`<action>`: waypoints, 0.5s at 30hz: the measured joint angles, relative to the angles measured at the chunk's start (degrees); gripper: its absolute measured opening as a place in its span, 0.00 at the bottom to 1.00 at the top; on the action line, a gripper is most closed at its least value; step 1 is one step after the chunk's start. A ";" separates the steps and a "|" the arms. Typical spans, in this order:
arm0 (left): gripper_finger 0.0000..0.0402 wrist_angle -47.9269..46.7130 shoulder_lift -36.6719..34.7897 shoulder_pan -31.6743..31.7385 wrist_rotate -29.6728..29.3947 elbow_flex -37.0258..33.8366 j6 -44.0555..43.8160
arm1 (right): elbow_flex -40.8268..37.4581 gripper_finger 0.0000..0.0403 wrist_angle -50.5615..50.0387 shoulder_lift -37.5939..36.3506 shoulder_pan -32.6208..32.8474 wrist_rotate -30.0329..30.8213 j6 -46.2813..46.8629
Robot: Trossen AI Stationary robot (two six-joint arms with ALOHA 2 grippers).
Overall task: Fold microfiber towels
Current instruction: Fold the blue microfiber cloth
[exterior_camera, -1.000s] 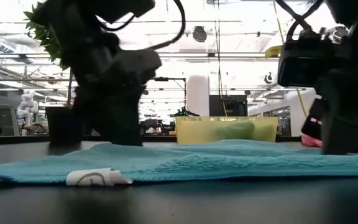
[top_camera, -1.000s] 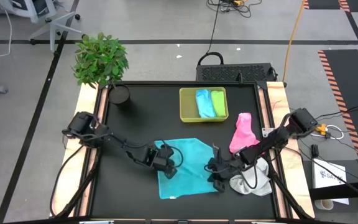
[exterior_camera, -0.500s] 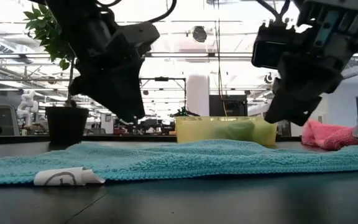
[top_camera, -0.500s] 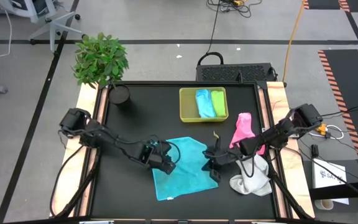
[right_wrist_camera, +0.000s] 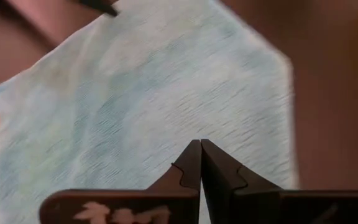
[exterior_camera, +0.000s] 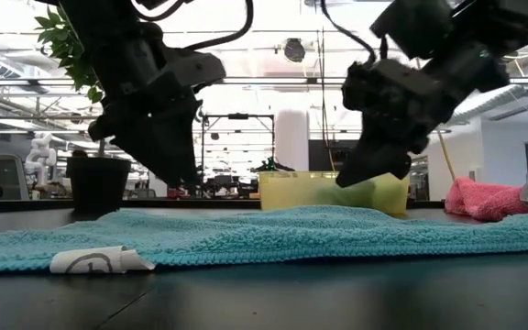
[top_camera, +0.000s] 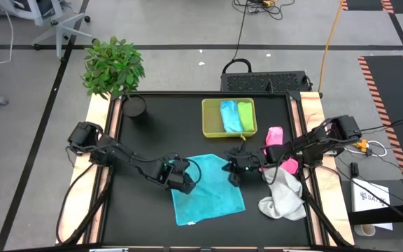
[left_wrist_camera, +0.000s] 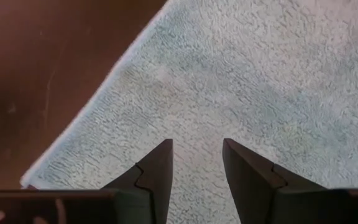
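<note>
We note the teal towel (top_camera: 207, 190) lying flat near the tabletop's front edge, left gripper (top_camera: 181, 179) parted over its left edge, right gripper (top_camera: 235, 170) pressed together over its back right corner, neither holding it.

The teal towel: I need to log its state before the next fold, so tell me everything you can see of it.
The teal towel is a soft, looped microfiber square lying spread flat on the black table, turned at a slant, with a small white tag curled at its near edge. The open left gripper and the shut right gripper hover just above it; neither holds it.
</note>
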 joint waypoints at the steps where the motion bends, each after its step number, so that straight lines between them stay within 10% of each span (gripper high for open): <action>1: 0.35 -0.19 -0.01 0.02 -0.42 0.00 -0.14 | 0.00 0.00 0.11 0.00 -0.98 -0.18 0.00; 15: 0.35 -6.12 -0.08 1.50 -0.91 -5.00 -5.59 | 0.02 0.00 7.72 -0.31 -7.69 -12.86 -4.62</action>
